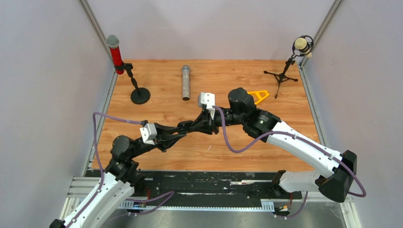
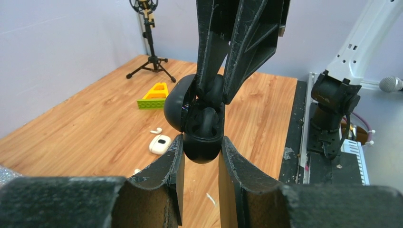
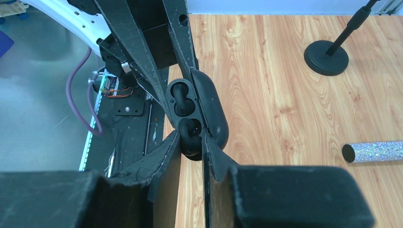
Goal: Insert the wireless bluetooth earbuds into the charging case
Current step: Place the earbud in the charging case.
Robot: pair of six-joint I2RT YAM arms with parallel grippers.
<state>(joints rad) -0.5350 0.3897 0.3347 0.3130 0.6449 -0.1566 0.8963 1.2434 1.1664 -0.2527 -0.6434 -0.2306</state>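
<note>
My left gripper (image 2: 199, 140) is shut on the base of a black charging case (image 2: 202, 148) and holds it above the table with its lid (image 2: 177, 105) open. My right gripper (image 3: 191, 137) is shut on a rounded black earbud (image 3: 191, 145), pressed at the case's near socket (image 3: 183, 102). The far socket looks filled. In the top view both grippers meet at mid-table (image 1: 192, 127). A white case (image 2: 160, 144) lies on the table with a white earbud (image 2: 156, 130) beside it. Another small white piece (image 2: 137, 171) lies nearer. The second black earbud is in the far socket.
A red microphone on a round-base stand (image 1: 140, 95) stands back left. A silver glitter microphone (image 1: 186, 82) lies at the back middle, a yellow-green wedge block (image 1: 259, 96) and a tripod microphone (image 1: 285, 76) back right. A thin white sliver (image 1: 209, 148) lies near the front.
</note>
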